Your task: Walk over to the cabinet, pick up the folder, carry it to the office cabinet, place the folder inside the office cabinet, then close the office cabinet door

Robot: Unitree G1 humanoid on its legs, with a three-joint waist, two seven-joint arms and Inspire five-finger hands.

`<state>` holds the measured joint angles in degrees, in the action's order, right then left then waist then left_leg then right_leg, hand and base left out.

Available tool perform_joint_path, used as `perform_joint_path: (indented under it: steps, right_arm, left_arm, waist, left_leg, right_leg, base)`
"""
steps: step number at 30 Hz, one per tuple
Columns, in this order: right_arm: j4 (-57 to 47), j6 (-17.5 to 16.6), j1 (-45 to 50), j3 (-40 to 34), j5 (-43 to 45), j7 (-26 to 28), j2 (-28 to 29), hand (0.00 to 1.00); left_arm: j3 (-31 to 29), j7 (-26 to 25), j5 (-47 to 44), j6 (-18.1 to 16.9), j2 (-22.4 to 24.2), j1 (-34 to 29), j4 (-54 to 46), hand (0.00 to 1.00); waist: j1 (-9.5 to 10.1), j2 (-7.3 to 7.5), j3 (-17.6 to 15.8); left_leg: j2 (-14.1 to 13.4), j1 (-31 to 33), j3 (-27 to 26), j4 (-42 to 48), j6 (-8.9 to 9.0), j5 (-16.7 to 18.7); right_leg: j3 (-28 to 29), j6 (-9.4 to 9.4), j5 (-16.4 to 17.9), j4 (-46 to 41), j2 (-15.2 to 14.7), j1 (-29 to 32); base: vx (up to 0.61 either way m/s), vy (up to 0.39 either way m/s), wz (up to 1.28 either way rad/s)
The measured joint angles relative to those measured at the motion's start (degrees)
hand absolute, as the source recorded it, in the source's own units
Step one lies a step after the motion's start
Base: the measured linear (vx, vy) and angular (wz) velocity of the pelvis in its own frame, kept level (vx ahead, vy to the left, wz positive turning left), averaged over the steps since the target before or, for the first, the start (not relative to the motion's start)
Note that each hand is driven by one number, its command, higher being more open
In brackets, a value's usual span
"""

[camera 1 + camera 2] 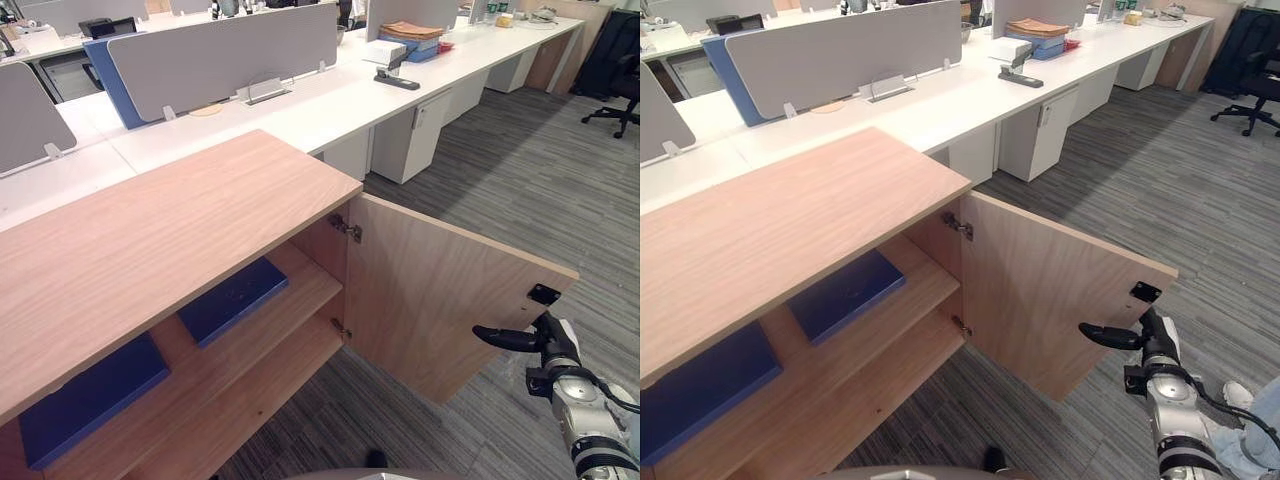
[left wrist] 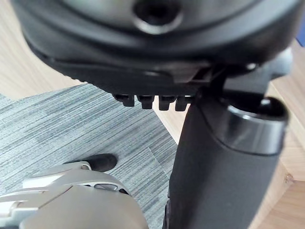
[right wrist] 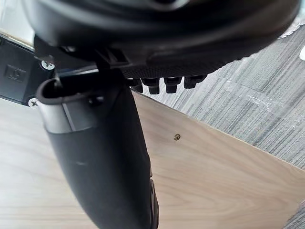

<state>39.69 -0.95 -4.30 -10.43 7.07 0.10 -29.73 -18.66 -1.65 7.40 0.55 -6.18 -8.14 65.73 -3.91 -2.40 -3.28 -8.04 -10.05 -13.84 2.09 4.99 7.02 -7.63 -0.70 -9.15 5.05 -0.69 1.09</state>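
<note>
The wooden office cabinet [image 1: 150, 240] stands with its door [image 1: 440, 300] swung wide towards me. Two blue folders lie flat on its upper shelf, one [image 1: 233, 298] near the hinge side and one [image 1: 95, 395] further left. My right hand [image 1: 545, 345] is at the door's outer free edge by the black latch plate [image 1: 543, 294], fingers straight, its thumb pointing along the door's inner face; the right wrist view has that hand [image 3: 109, 157] right against the wood. My left hand [image 2: 224, 167] hangs open over the carpet beside the cabinet's wood, holding nothing.
Long white desks [image 1: 330, 100] with grey dividers run behind the cabinet, with white drawer units [image 1: 410, 135] under them. A stack of folders [image 1: 410, 35] lies on the far desk. A black office chair [image 1: 625, 90] stands far right. A person's leg and shoe [image 1: 1250, 410] are close on my right.
</note>
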Motion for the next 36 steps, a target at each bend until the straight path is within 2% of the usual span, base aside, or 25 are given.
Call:
perform_joint_path:
  steps: [3,6,8,11,14,16,18,19,21,22,23,24,25,26,27,29,30,31,32,34,36]
  right_arm:
    - [-0.01,-0.22,-0.01,1.26,-0.13,0.06,-0.26,1.0]
    - [-0.37,-0.23,0.24,5.67,-0.34,1.12,-3.07,1.0]
    - [-1.88,-0.22,1.32,9.56,-0.49,2.64,-6.32,1.0]
    - [-7.78,-0.24,1.48,21.35,-1.08,6.19,-15.13,1.0]
    - [-14.78,-0.25,0.11,34.12,-3.11,12.77,-25.42,1.0]
    - [-22.45,-0.61,-1.33,44.04,-4.82,21.08,-32.97,1.0]
    - [-26.55,-1.1,-1.95,47.42,-4.82,24.87,-33.95,1.0]
    - [-30.28,-1.35,-2.99,50.18,-4.99,26.95,-33.96,1.0]
    - [-37.32,-2.04,-5.82,56.11,-5.07,30.59,-34.64,1.0]
    - [-41.29,-2.82,-9.06,60.2,-5.38,32.72,-34.87,1.0]
    - [-45.3,-3.94,-12.62,63.99,-6.57,34.86,-35.21,1.0]
    - [-47.23,-4.35,-14.34,65.27,-7.43,35.54,-35.25,1.0]
    - [-51.31,-5.39,-16.7,66.34,-8.12,36.19,-36.0,1.0]
    - [-54.15,-6.71,-18.09,66.35,-8.95,36.14,-36.69,1.0]
    - [-56.34,-7.54,-20.25,66.34,-9.31,35.88,-37.3,1.0]
    - [-59.73,-8.71,-23.29,64.39,-9.49,32.49,-38.52,1.0]
    - [-60.85,-9.3,-23.58,62.91,-9.64,30.65,-38.55,1.0]
    - [-62.42,-10.12,-23.38,61.66,-9.78,28.4,-38.95,1.0]
    - [-63.1,-10.77,-23.16,61.19,-10.0,27.96,-39.32,1.0]
    - [-62.78,-11.56,-21.81,61.02,-11.78,27.89,-39.43,1.0]
    - [-61.87,-11.56,-21.01,61.24,-11.73,27.93,-39.25,1.0]
  left_arm:
    - [0.01,0.23,0.0,0.0,-0.2,0.25,0.0,1.0]
    - [0.11,0.51,0.08,0.0,-0.4,0.24,0.27,1.0]
    - [0.29,1.03,0.17,0.0,-0.84,0.53,0.56,1.0]
    - [0.24,1.66,1.4,-0.14,-2.96,1.7,1.6,1.0]
    - [0.2,1.7,2.28,-0.27,-3.9,3.14,3.65,1.0]
    - [0.0,2.25,2.75,-1.25,-3.94,4.35,3.68,1.0]
    - [-0.01,2.79,4.33,-1.85,-3.91,5.04,3.64,1.0]
    - [0.03,2.95,5.11,-2.06,-3.74,6.07,3.68,1.0]
    - [0.46,2.89,5.66,-1.72,-3.41,7.54,4.38,1.0]
    - [0.85,2.87,5.61,-1.69,-3.26,8.11,4.53,1.0]
    - [1.59,2.76,5.56,-1.67,-3.25,8.54,4.52,1.0]
    - [1.62,2.65,5.51,-1.67,-3.25,8.97,4.49,1.0]
    - [1.52,2.08,5.33,-1.63,-3.07,9.97,4.48,1.0]
    - [1.61,1.47,4.59,-1.72,-3.23,10.18,4.17,1.0]
    - [1.69,0.9,4.15,-1.72,-3.3,10.69,4.11,1.0]
    - [1.68,0.17,2.8,-1.85,-3.54,9.33,2.74,1.0]
    - [1.44,-0.2,2.19,-2.02,-3.75,8.28,1.62,1.0]
    - [1.04,-0.08,1.73,-2.2,-3.99,6.8,0.65,1.0]
    - [0.93,0.02,1.53,-2.26,-4.24,6.23,0.69,1.0]
    - [2.2,0.63,0.93,-2.46,-3.95,3.77,0.33,1.0]
    - [2.68,0.98,0.61,-2.59,-3.27,2.7,-0.65,1.0]
  waist:
    - [-0.3,0.02,-0.02]
    - [-1.07,0.15,-0.12]
    - [-1.33,0.38,-0.33]
    - [-1.35,1.79,-1.71]
    - [-1.36,2.28,-2.22]
    - [-1.33,2.41,-2.45]
    - [-1.14,2.59,-2.51]
    - [-0.96,3.26,-2.92]
    - [0.41,4.15,-4.19]
    - [0.54,4.68,-5.14]
    - [0.79,4.97,-5.56]
    - [1.01,4.82,-5.85]
    - [1.72,3.78,-6.63]
    - [1.99,4.65,-6.5]
    - [2.3,5.03,-6.63]
    - [4.01,5.29,-4.81]
    - [4.43,5.51,-4.17]
    - [4.92,5.16,-3.4]
    - [4.59,6.42,-2.72]
    - [5.47,5.76,-1.87]
    - [6.01,5.66,-1.47]
  left_leg:
    - [-0.11,0.01,0.01,0.04,0.03,0.02]
    - [-0.13,0.05,0.0,0.04,0.04,0.02]
    - [-0.18,0.18,-0.14,0.33,0.05,0.02]
    - [-0.16,2.74,1.26,5.0,0.43,0.54]
    - [-0.19,3.22,6.58,6.23,0.79,0.8]
    - [-0.8,3.4,7.02,6.07,0.74,1.51]
    - [-1.05,4.21,7.22,5.6,0.16,2.55]
    - [-0.55,4.55,7.16,5.13,0.35,3.63]
    - [0.66,5.18,6.05,5.46,0.13,3.66]
    - [1.22,5.83,4.74,6.52,-0.24,3.65]
    - [1.4,6.8,3.38,8.05,-0.85,3.32]
    - [1.2,7.07,2.99,8.28,-1.34,2.97]
    - [-0.29,7.04,2.68,7.95,-1.54,2.72]
    - [0.41,6.32,2.57,8.3,-0.76,3.18]
    - [0.74,6.01,2.58,9.29,-0.33,4.11]
    - [-0.04,6.15,2.62,8.54,-0.51,5.04]
    - [-0.44,6.16,2.9,7.15,-0.85,4.99]
    - [-1.48,6.28,2.93,5.23,-1.47,4.58]
    - [-0.86,6.03,3.24,5.08,-1.19,4.23]
    - [-1.47,5.04,4.19,5.25,-0.84,3.44]
    - [-1.45,5.12,5.0,5.01,-0.46,3.03]
  right_leg:
    - [0.08,0.1,-0.07,0.01,0.13,0.03]
    - [0.15,0.14,-0.09,0.0,0.15,0.04]
    - [0.38,0.17,-0.12,-0.17,0.23,0.17]
    - [3.24,0.62,-0.92,-0.23,0.51,1.85]
    - [5.0,0.73,-1.45,-0.2,1.11,2.58]
    - [5.97,0.61,-1.55,-0.16,2.03,3.22]
    - [6.66,0.39,-1.96,-0.01,2.66,4.52]
    - [8.03,0.17,-2.74,-0.05,2.83,5.89]
    - [10.47,-0.03,-4.58,-0.24,2.56,7.45]
    - [10.39,0.82,-4.99,-0.79,2.06,8.52]
    - [7.56,2.62,-3.2,-2.91,1.19,10.72]
    - [5.04,2.79,-1.27,-4.4,0.55,11.67]
    - [-1.16,4.83,2.27,-11.23,-1.2,13.76]
    - [-3.35,5.71,3.78,-17.55,-3.39,15.08]
    - [-3.21,3.03,4.29,-17.86,-3.25,14.43]
    - [-2.62,2.71,1.82,-10.62,-0.38,12.23]
    - [-2.72,1.73,2.43,-7.17,0.54,11.43]
    - [-2.99,2.71,1.86,-8.47,0.65,11.96]
    - [-2.82,2.81,0.69,-8.62,0.07,11.22]
    - [-3.42,3.47,-0.95,-4.37,1.53,8.03]
    - [-3.84,3.39,-1.26,-3.48,1.52,7.61]
  base:
    - [-0.04,0.012,-0.02]
    - [-0.03,0.018,-0.01]
    - [-0.03,0.025,-0.08]
    - [-0.06,0.0,-0.49]
    - [-0.06,-0.039,-0.37]
    - [-0.06,-0.005,-0.17]
    - [-0.09,0.018,-0.21]
    - [-0.13,0.049,-0.58]
    - [-0.11,0.05,-0.66]
    - [-0.13,0.042,-0.58]
    - [-0.13,0.037,-0.55]
    - [-0.12,0.03,-0.42]
    - [-0.05,0.034,-0.18]
    - [-0.01,0.067,-0.13]
    - [0.01,0.044,-0.09]
    - [0.0,-0.023,-0.44]
    - [0.03,-0.045,-0.65]
    - [0.05,-0.01,-0.33]
    - [0.1,0.013,-0.17]
    - [0.12,-0.004,0.09]
    - [0.07,0.0,0.14]
